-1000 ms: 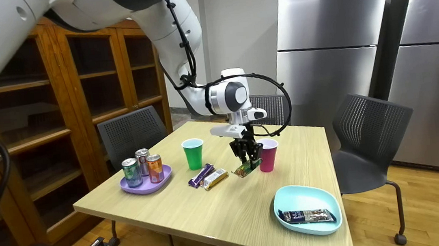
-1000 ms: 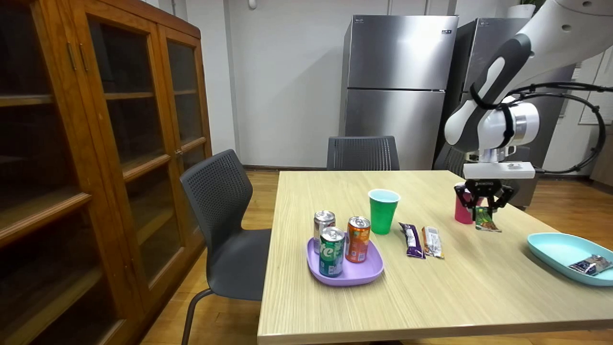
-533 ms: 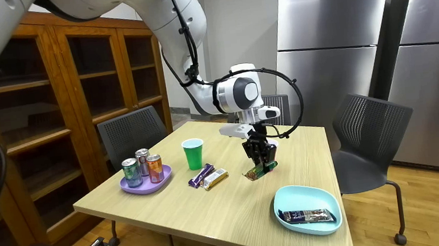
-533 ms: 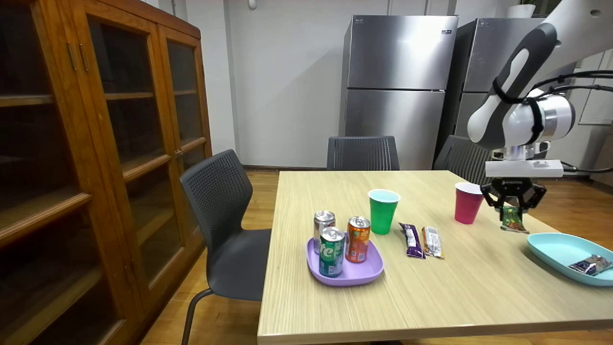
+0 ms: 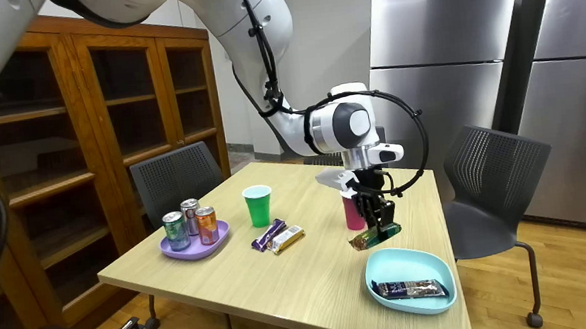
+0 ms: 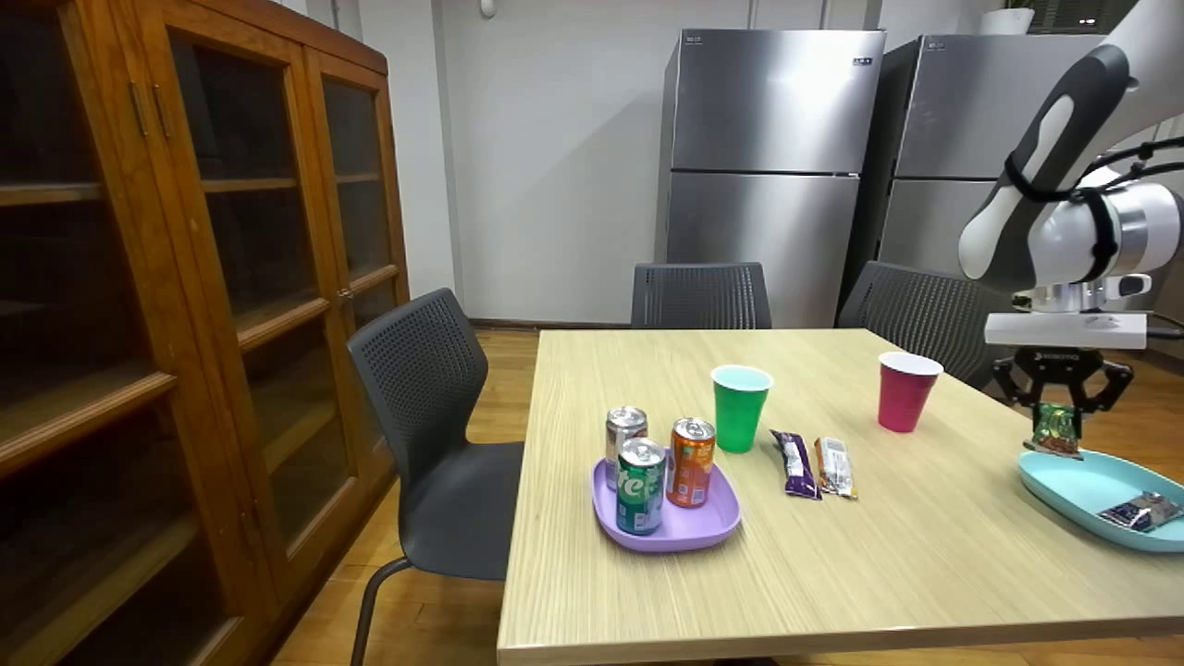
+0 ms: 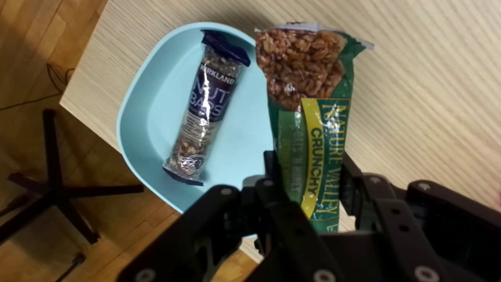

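My gripper (image 7: 307,168) is shut on a green granola bar (image 7: 313,129), its fingers pressing on both long sides. The bar also shows under the gripper in both exterior views (image 5: 369,239) (image 6: 1054,433). It is held above the table, near the far edge of a light blue tray (image 5: 409,258). In the wrist view the bar overlaps the right side of the tray (image 7: 242,137). A dark blue nut bar (image 7: 201,113) lies in the tray; it also shows in both exterior views (image 5: 410,289) (image 6: 1140,511). The lower end of the green bar is hidden by the gripper.
A pink cup (image 6: 905,398) stands behind the gripper. A green cup (image 5: 259,209), a purple-wrapped bar (image 5: 268,234) and a yellow-white bar (image 5: 287,238) are mid-table. A purple tray (image 6: 721,518) holds three cans (image 6: 641,486). Chairs (image 5: 492,198) stand around the table.
My gripper has moved with the green bar away from the pink cup, toward the light blue tray. It stays shut on the bar. The other objects have not moved.
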Controlling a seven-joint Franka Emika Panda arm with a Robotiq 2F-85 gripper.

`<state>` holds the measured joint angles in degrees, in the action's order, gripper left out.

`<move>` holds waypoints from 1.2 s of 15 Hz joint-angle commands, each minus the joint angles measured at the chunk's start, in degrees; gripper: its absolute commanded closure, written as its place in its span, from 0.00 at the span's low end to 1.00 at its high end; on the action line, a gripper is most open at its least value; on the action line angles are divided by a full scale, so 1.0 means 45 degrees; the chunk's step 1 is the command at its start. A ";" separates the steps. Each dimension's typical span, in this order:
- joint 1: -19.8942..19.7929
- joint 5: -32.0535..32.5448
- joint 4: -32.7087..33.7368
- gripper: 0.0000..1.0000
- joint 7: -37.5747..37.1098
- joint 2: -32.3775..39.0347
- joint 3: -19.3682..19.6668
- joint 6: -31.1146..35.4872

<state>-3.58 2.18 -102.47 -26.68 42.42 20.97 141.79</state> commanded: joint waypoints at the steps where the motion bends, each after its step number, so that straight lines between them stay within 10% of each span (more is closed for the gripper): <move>1: -0.0424 -0.0358 0.0115 0.88 -0.0727 0.0031 0.0133 -0.0006; 18: -0.1304 -0.1474 0.2186 0.88 -0.3201 0.2259 0.0212 -0.0352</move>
<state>-8.37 -3.35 -96.59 -39.36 50.27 22.55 141.77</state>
